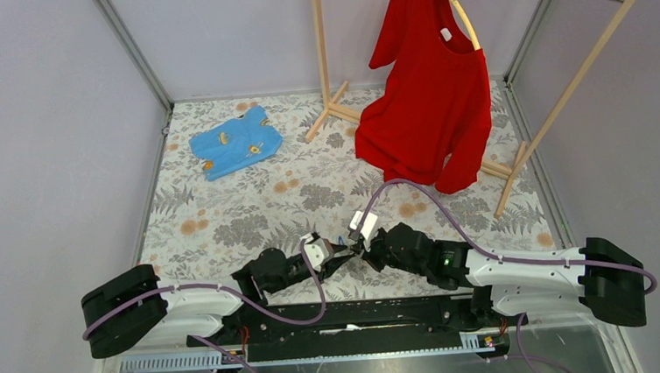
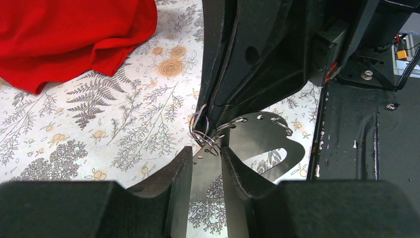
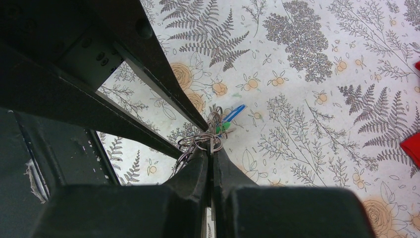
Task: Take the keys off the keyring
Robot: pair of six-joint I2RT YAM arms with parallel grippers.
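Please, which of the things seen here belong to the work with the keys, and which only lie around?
For the job:
- keyring
- keys
- left claw
- right claw, pinching the keyring

Only lying about:
- red shirt on a hanger
- blue garment
- wooden rack

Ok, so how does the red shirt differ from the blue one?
The red shirt hangs on a hanger from the wooden rack; the blue shirt lies flat on the flowered tablecloth. The red shirt is much larger and plain; the blue shirt has small yellow prints. Both touch that tablecloth.
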